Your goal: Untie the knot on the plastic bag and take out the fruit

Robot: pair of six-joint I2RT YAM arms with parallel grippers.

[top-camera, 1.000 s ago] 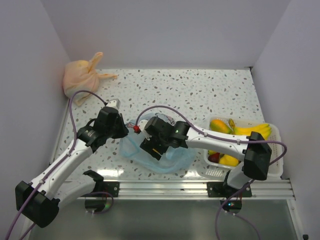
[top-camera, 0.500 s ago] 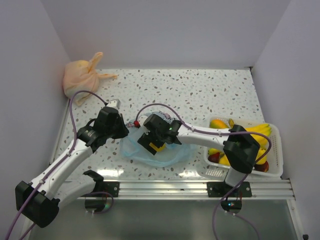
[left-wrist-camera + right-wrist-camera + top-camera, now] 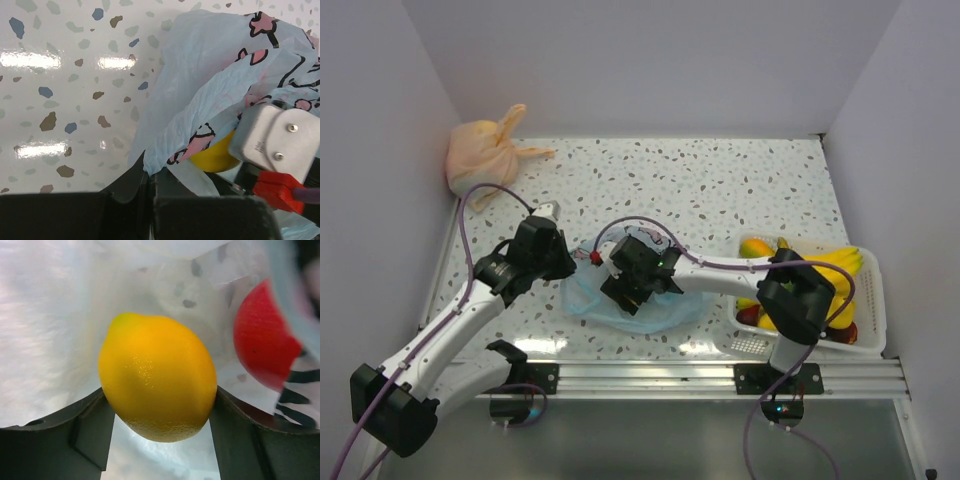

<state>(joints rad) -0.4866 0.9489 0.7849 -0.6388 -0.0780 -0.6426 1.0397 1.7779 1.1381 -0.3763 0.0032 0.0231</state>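
Note:
The light blue plastic bag (image 3: 675, 310) lies open on the table between my arms; its pink cartoon print shows in the left wrist view (image 3: 210, 65). No tied knot shows. My left gripper (image 3: 572, 262) is shut on the bag's edge (image 3: 149, 172). My right gripper (image 3: 625, 295) is inside the bag's mouth. Its fingers press both sides of a yellow lemon (image 3: 157, 375), which also shows in the left wrist view (image 3: 212, 155). A red fruit (image 3: 262, 342) lies inside the bag to the lemon's right.
A peach-orange tied bag (image 3: 485, 152) sits in the back left corner. A white basket (image 3: 875, 300) at the right holds bananas (image 3: 830, 262) and other fruit. Walls close in the left, back and right sides.
My right gripper has moved down and deeper into the bag, and the bag has bunched lower around it. My left arm has barely moved and keeps its hold on the bag's edge.

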